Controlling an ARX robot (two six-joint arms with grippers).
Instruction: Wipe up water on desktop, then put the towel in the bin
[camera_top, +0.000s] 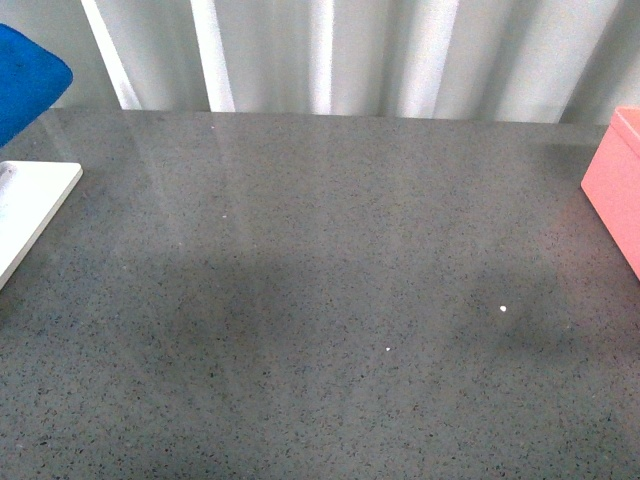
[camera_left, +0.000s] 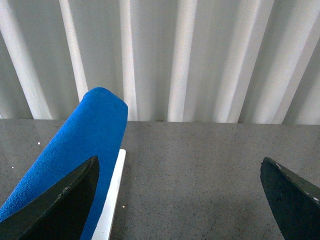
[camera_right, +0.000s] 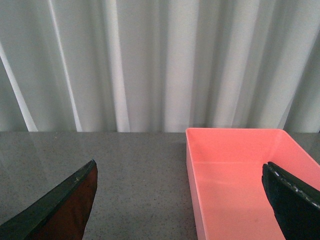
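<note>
Only the right wrist view shows inside the bin (camera_right: 240, 175)

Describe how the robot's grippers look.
Only their tips show, in the wrist views. The left gripper has two flat, matte, blackish fingers tapering to wedge tips. The right gripper matches; one finger looks reddish-brown, the other has pale scuffs on its edge. No cables or markings visible.

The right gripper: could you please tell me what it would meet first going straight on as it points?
Probably the bin, whose side wall lies between the open jaws; depth is unclear.
</note>
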